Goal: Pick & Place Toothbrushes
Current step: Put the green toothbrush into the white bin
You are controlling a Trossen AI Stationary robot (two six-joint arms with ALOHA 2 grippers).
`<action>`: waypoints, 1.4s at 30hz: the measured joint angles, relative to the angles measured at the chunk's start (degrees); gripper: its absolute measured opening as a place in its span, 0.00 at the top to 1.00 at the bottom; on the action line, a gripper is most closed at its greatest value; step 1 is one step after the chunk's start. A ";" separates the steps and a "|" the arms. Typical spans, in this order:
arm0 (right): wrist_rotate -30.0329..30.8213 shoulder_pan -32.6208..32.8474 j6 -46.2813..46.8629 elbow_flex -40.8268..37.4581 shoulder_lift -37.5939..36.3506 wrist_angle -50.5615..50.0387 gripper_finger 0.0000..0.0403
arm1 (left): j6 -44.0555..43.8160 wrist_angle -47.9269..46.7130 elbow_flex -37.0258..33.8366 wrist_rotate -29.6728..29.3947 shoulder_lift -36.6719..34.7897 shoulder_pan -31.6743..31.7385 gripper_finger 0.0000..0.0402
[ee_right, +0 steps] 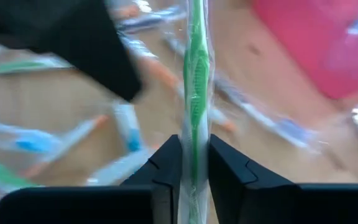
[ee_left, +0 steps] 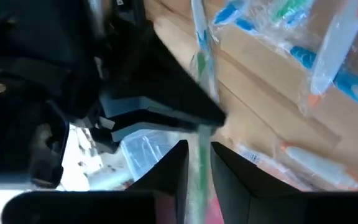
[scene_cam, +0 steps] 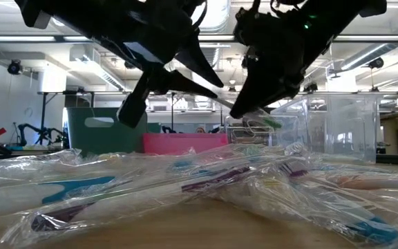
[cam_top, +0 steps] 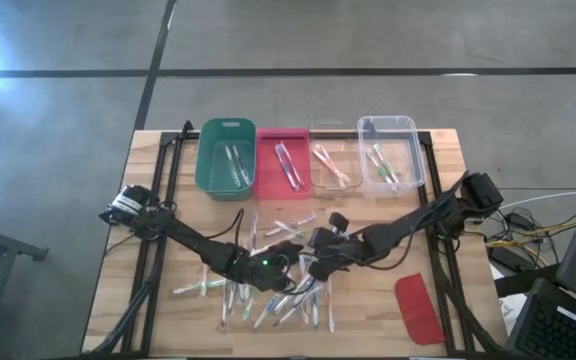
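Right gripper (ee_right: 194, 163) of mine is pinching a wrapped green toothbrush (ee_right: 195, 81), fingers (ee_right: 166, 168) nearly together on its handle; left gripper (ee_left: 199, 163) is flanking a green brush too, fingers (ee_left: 229, 171) slightly apart, and I cannot tell whether they are pressing it; both are hovering over the pile (cam_top: 268, 290) mid-table; other brushes are lying in the four bins (cam_top: 308, 155); no writing is legible.

both arms are matte black — slim jointed links with dark cables trailing from their bases. the left end effector (cam_top: 286, 262) carries a small green light; the right end effector (cam_top: 315, 262) ends in flat, angular black fingers (ee_right: 166, 174).
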 joint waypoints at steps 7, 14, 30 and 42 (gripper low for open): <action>8.75 -2.25 8.72 1.37 -7.23 -21.16 0.88 | -9.08 0.04 0.00 2.29 0.00 0.02 0.83; 13.46 -5.76 11.85 5.31 -17.91 -37.96 0.86 | -9.24 0.46 0.00 2.66 0.00 0.02 0.83; 3.52 -26.90 4.00 12.22 -33.46 -52.22 0.86 | -9.28 1.49 0.00 4.33 0.00 0.02 0.82; 0.59 -38.36 -1.41 12.12 -29.64 -59.32 0.86 | -10.66 1.49 0.00 4.41 0.00 0.02 0.82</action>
